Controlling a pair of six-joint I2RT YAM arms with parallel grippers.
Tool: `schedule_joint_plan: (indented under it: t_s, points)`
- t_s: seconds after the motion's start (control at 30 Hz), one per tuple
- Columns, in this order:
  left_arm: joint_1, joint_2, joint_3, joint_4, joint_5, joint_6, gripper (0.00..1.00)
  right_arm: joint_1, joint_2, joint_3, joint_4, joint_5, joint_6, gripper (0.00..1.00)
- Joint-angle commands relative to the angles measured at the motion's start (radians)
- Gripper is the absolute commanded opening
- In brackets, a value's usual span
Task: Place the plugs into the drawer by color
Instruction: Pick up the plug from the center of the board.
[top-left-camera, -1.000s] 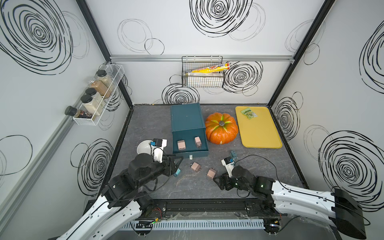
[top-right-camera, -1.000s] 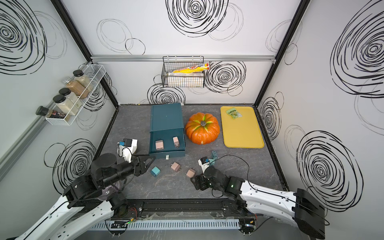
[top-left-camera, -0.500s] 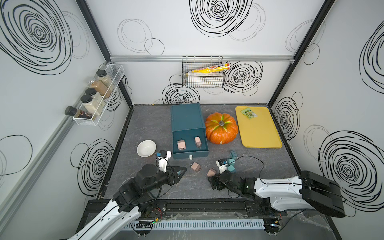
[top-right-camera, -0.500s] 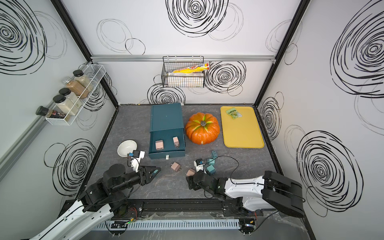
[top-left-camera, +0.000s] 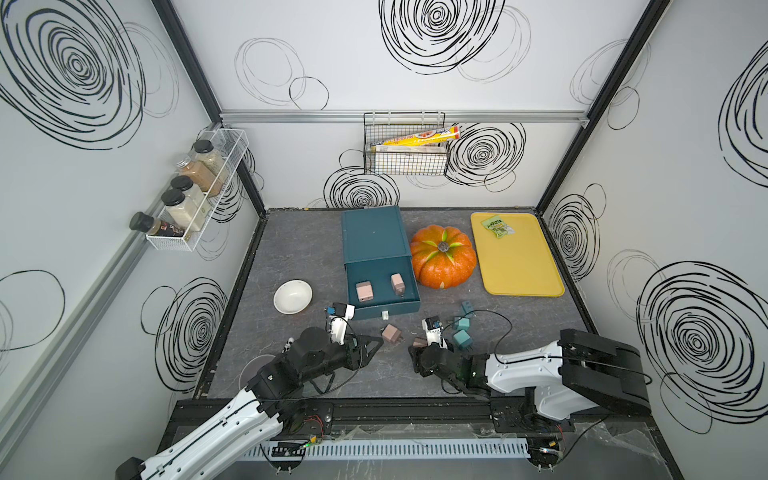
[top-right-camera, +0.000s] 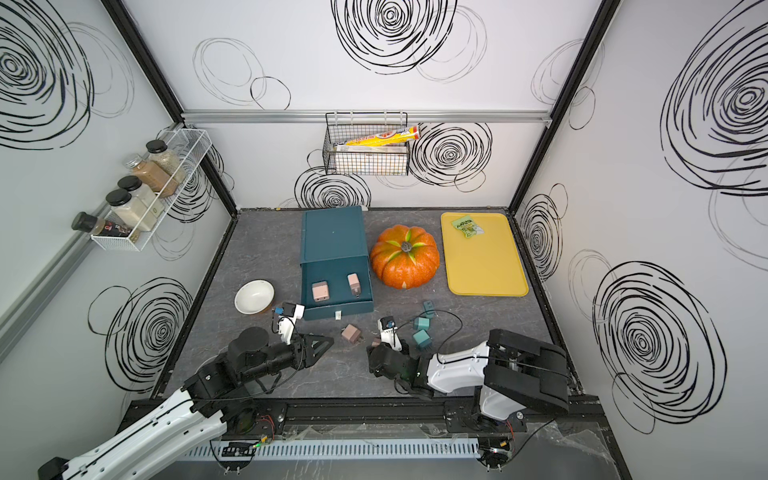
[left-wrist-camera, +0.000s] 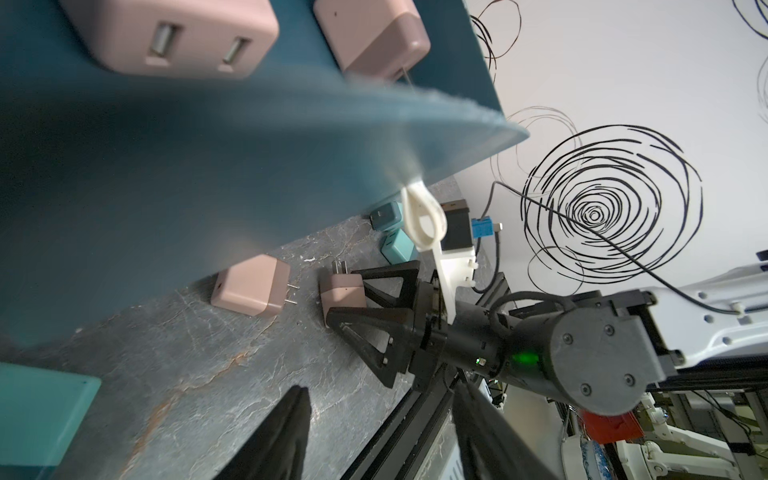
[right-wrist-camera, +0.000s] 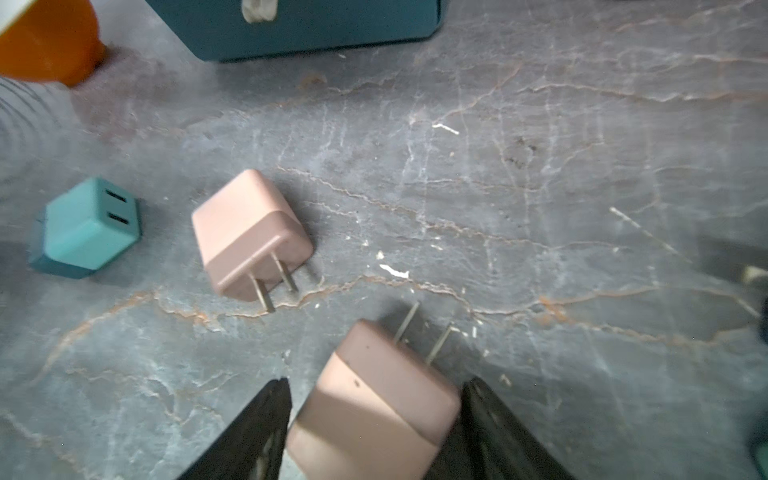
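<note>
The dark teal chest (top-left-camera: 373, 232) has its bottom drawer (top-left-camera: 409, 305) pulled out, with two pink plugs (top-left-camera: 364, 291) (top-left-camera: 397, 284) inside. In front of it, a loose pink plug (top-left-camera: 390, 333) lies on the table. My right gripper (right-wrist-camera: 374, 386) is open around another pink plug (right-wrist-camera: 374, 411), which rests on the table with its prongs pointing away. Three teal plugs (top-left-camera: 462, 338) sit just right of that gripper. My left gripper (top-left-camera: 372, 344) is open and empty, well above the table left of the loose pink plug. A teal plug (left-wrist-camera: 41, 415) lies beside it.
A white bowl (top-left-camera: 292, 296) stands left of the drawer. An orange pumpkin (top-left-camera: 443, 257) sits against the chest's right side, and beyond it lies a yellow tray (top-left-camera: 519, 266) with a snack packet. The right arm's cable (top-left-camera: 498, 320) loops over the teal plugs.
My right gripper slid left and is now open around the pink plug. My left arm moved right and toward the front, off the bowl, and now covers the teal plug in the top views.
</note>
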Motion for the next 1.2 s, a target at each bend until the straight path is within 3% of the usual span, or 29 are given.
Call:
schedule_joint_plan:
  t_s: [0.0, 0.3, 0.57, 0.97, 1.0, 1.07, 1.17]
  points:
    - [-0.008, 0.015, -0.017, 0.081, 0.023, -0.003, 0.62, 0.021, 0.065, 0.031, -0.129, 0.036, 0.042, 0.66]
    - [-0.017, -0.113, 0.004, -0.059, -0.095, -0.031, 0.67, 0.033, 0.066, 0.004, -0.193, 0.047, 0.086, 0.64]
    - [-0.020, -0.086, 0.007, -0.046, -0.086, -0.034, 0.67, 0.035, 0.046, 0.009, -0.255, 0.022, 0.097, 0.77]
    - [-0.020, -0.110, 0.005, -0.058, -0.085, -0.032, 0.67, 0.107, 0.208, 0.182, -0.462, 0.109, 0.173, 0.61]
    - [-0.020, -0.110, 0.005, -0.056, -0.081, -0.032, 0.67, 0.107, 0.217, 0.192, -0.469, 0.108, 0.172, 0.57]
    - [-0.021, -0.113, 0.007, -0.055, -0.077, -0.032, 0.67, 0.107, 0.217, 0.189, -0.463, 0.104, 0.170, 0.39]
    - [-0.022, -0.119, 0.008, -0.058, -0.077, -0.032, 0.67, 0.107, 0.181, 0.174, -0.458, 0.097, 0.167, 0.34]
